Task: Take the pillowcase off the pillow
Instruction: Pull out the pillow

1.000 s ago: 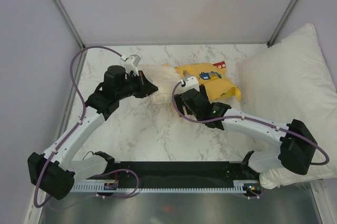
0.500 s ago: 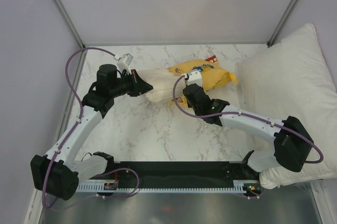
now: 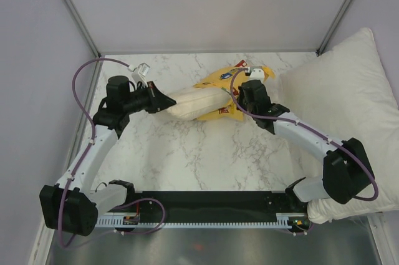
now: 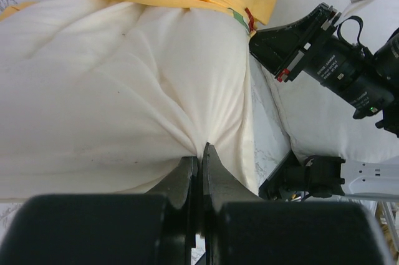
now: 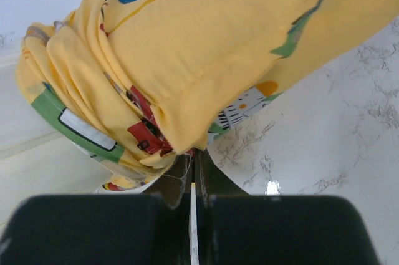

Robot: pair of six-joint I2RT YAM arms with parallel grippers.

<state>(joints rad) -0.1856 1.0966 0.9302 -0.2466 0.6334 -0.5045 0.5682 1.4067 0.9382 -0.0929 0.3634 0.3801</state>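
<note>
Two grips we record: right claw, newly shut on the bright yellow car-printed fabric pillowcase, has dragged it farther off; left claw pinches the half-bared cream-beige soft pillow.

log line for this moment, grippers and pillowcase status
left gripper: shut on pillow | right gripper: shut on pillowcase | pillowcase: bunched on pillow's right end, not yet off

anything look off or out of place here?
Nothing is damaged or spilled. The pillowcase is bunched up at the right end of the pillow, as expected partway through removal. The only oddity is the big white pillow, which hangs past the table's right edge and crowds the right arm's base.
</note>
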